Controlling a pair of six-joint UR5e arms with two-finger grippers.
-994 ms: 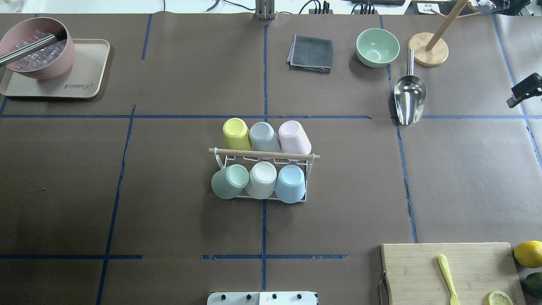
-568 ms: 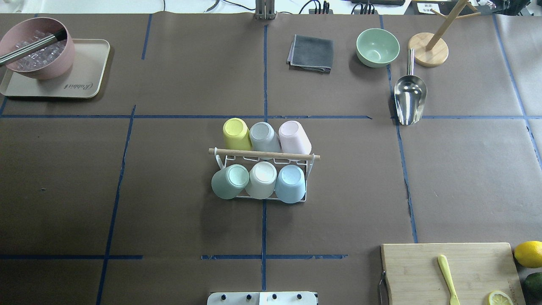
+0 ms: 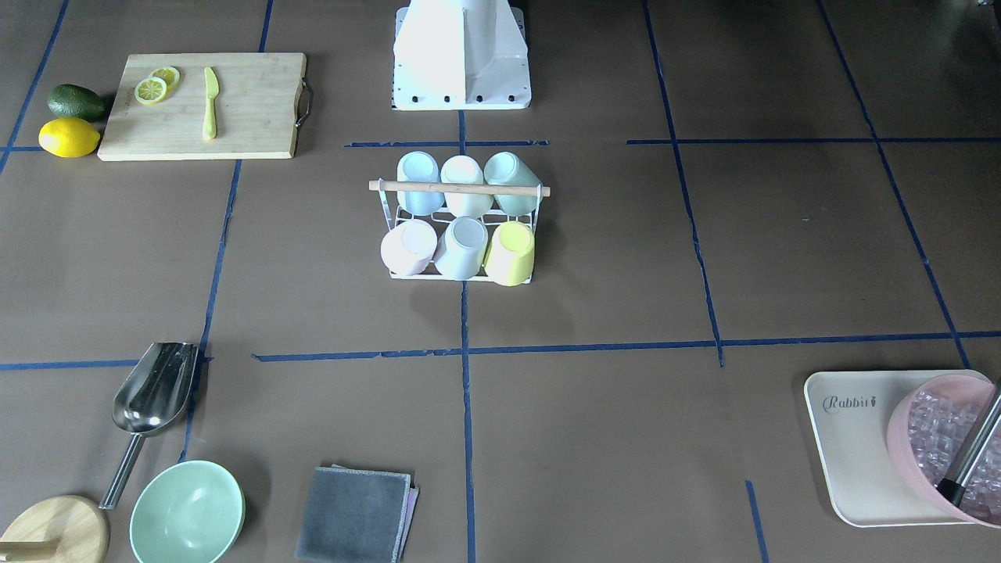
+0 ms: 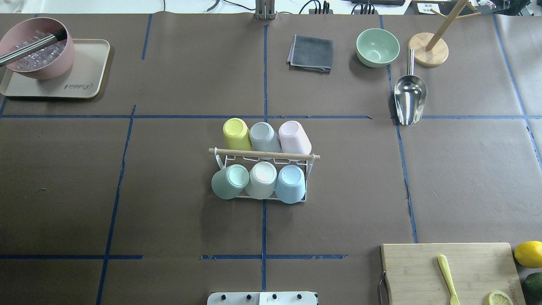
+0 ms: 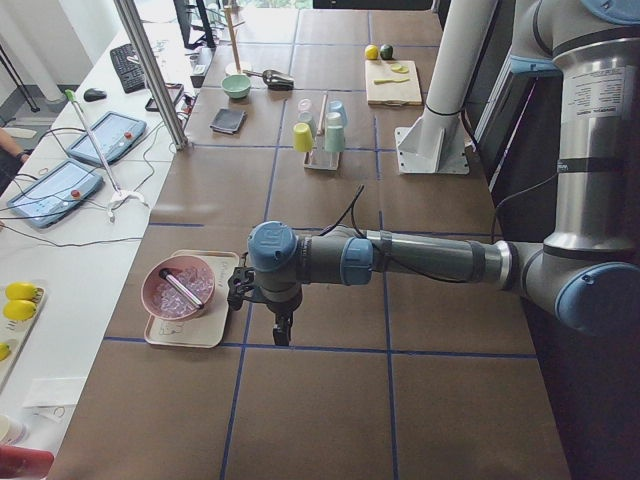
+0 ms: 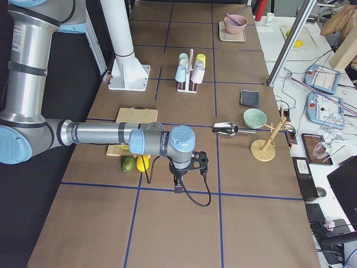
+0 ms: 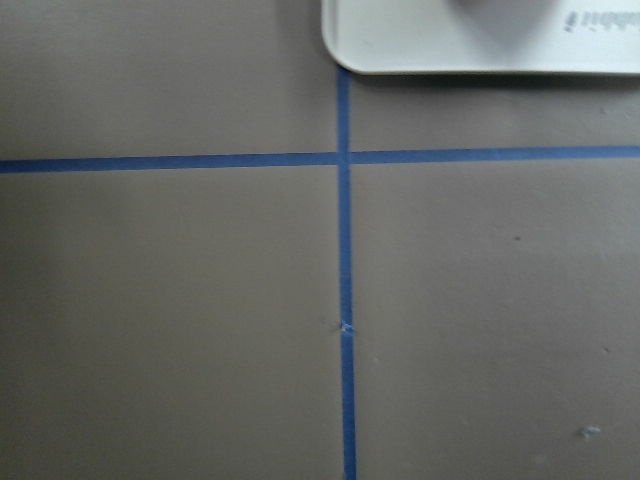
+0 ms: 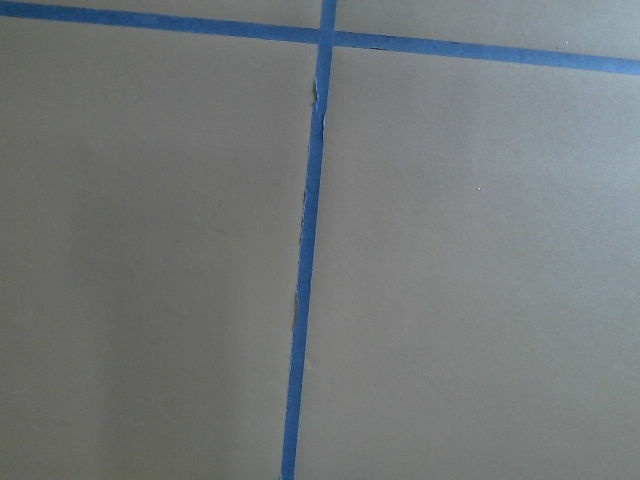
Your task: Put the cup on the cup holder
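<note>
Cup holder [image 4: 264,154] is judged filled with cups [image 4: 290,180], nothing further called for; left gripper [image 5: 283,328] and right gripper [image 6: 178,184], well apart from it, cannot be told spread or pressed.

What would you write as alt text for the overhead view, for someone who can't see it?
A white wire cup holder with a wooden handle stands mid-table, six pastel cups upside down on it in two rows of three. Around the edges lie a gray cloth, green bowl, metal scoop and cutting board.
</note>
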